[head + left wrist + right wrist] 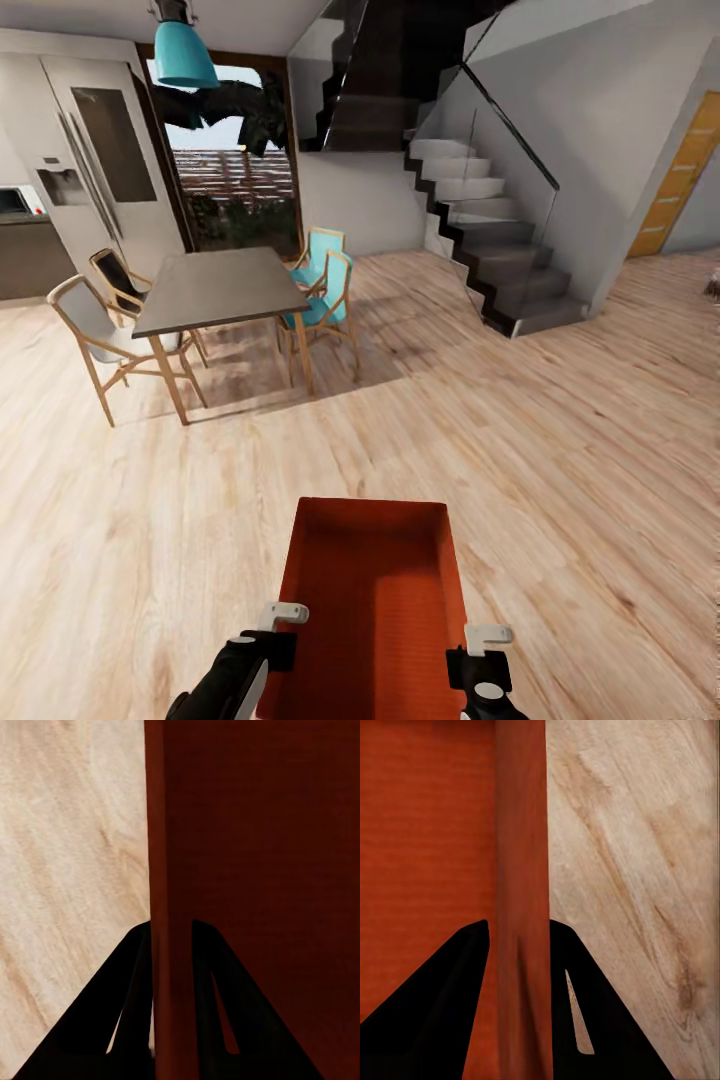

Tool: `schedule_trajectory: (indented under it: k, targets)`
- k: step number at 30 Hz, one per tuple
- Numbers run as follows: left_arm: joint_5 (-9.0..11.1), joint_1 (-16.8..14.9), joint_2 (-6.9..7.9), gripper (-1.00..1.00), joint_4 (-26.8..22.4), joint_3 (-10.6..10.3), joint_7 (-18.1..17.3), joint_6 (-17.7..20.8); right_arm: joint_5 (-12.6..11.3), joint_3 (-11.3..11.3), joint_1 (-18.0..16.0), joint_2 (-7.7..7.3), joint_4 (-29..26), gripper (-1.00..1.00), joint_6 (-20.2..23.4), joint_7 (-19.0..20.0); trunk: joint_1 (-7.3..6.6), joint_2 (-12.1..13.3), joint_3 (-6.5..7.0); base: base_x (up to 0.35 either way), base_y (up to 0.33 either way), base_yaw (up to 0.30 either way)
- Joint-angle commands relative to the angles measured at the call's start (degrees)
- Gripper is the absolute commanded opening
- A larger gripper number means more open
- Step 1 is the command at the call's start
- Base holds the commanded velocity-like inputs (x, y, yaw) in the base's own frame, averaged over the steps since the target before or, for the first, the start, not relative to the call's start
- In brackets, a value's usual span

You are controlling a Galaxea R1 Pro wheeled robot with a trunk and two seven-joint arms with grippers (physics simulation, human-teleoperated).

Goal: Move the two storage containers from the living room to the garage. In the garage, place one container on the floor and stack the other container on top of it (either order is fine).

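Light wood-plank floor [560,450] across whole room, beige walls behind. Dark staircase [500,250] w/ glass railing rising at far right-centre; yellow-wood door [680,185] further right. Tall pale fridge [95,170] at far left, glazed doorway [240,180] beside it w/ greenery outside. Grey-topped dining table [220,285] on wooden legs at left-centre, no task items on it, so not acting as worktop; one pale chair and one black chair on its left side, two teal chairs [325,290] on its right. Teal pendant lamp [183,50] hanging above. Closer in, one orange-red storage container [370,600] held low-centre in head view, open top up, inside bare, above the planks and between both arms; second container not seen. Left hand [275,632] at container's left wall, right hand [482,655] at right wall, black wrists w/ pale finger brackets. In left wrist view, left hand [172,945] straddling the wall rim [171,870]: one black finger inside the bin, other outside over wood, both pressed against wall, i.e. closed onto it w/ only wall thickness between. Same in right wrist view: right hand [519,937] clamped on opposite rim [520,832], fingers hard against both wall faces, orange interior one side, planks other side.
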Motion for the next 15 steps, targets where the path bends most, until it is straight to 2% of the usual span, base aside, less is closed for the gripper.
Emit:
schedule_trajectory:
  k: [1, 15]
  targets:
    - [-1.1, 0.1, 0.01, -1.00, 1.0, -0.2, 0.3, 0.3, 0.1, -0.7, -0.1, -0.01, -0.9, -1.00, 0.0, -0.4, 0.03, 0.0, -0.06, 0.321, 0.000, -0.292]
    - [-1.1, 0.1, 0.01, -1.00, 1.0, -0.2, 0.3, 0.3, 0.1, -0.7, -0.1, -0.04, -0.9, -1.00, 0.0, -0.4, 0.03, 0.0, -0.06, 0.321, 0.000, -0.292]
